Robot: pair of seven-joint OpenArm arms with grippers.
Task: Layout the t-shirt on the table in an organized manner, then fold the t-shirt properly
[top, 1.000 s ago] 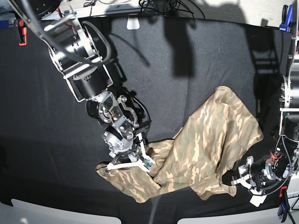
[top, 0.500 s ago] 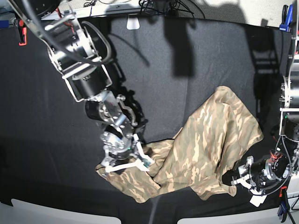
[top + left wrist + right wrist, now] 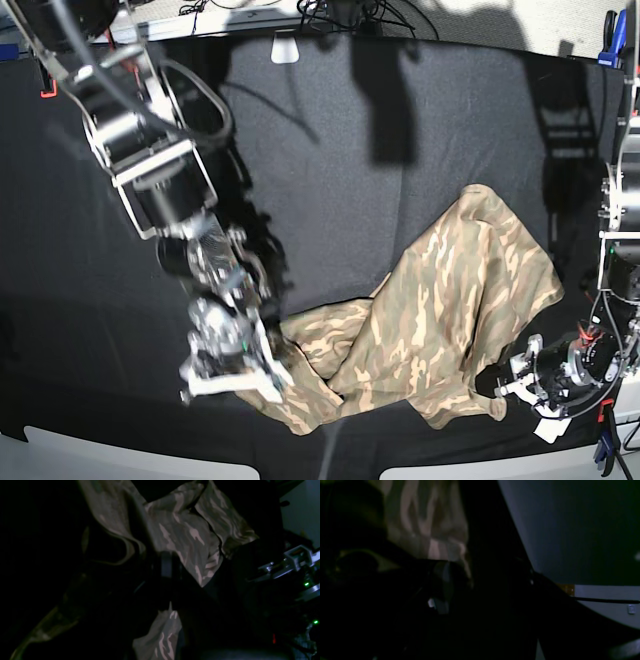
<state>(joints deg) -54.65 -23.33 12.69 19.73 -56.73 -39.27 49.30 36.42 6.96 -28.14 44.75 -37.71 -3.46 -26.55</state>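
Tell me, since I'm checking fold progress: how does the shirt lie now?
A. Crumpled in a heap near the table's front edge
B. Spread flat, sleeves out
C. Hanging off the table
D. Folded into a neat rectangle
A: the shirt lies bunched and creased on the table, near its front edge.

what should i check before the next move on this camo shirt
1. Left gripper pinching the t-shirt at its near corner: looks so in the base view, ok.
2. Right gripper jaws apart: ok.
3. Right gripper free of the cloth: cannot tell, it sits at the shirt's edge.
4. Shirt spread flat: not ok, bunched and folded over itself.
5. Collar and sleeves located: cannot tell, hidden in the folds.
6. Bare table beyond the shirt to spread onto: ok.
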